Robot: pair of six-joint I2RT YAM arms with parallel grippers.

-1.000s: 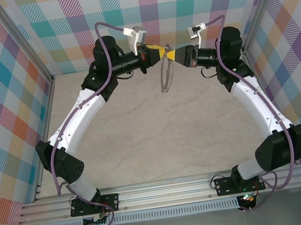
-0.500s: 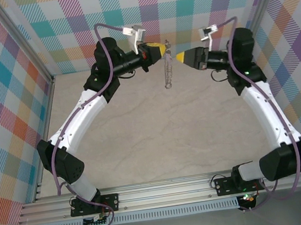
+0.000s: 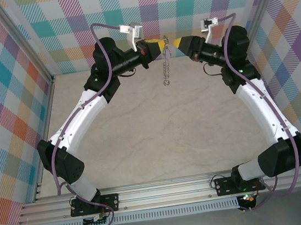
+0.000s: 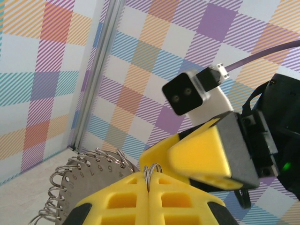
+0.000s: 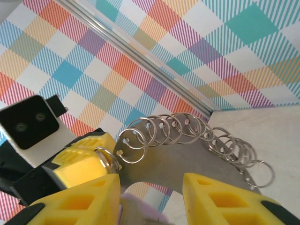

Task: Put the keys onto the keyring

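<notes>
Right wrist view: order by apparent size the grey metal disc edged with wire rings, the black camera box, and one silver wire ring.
1. grey metal disc, partly hidden
2. black camera box
3. silver wire ring

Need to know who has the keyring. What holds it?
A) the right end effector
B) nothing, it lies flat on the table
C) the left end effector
C: the left end effector is shut on one small ring of the keyring, while the right end effector stands open beside it.
</notes>
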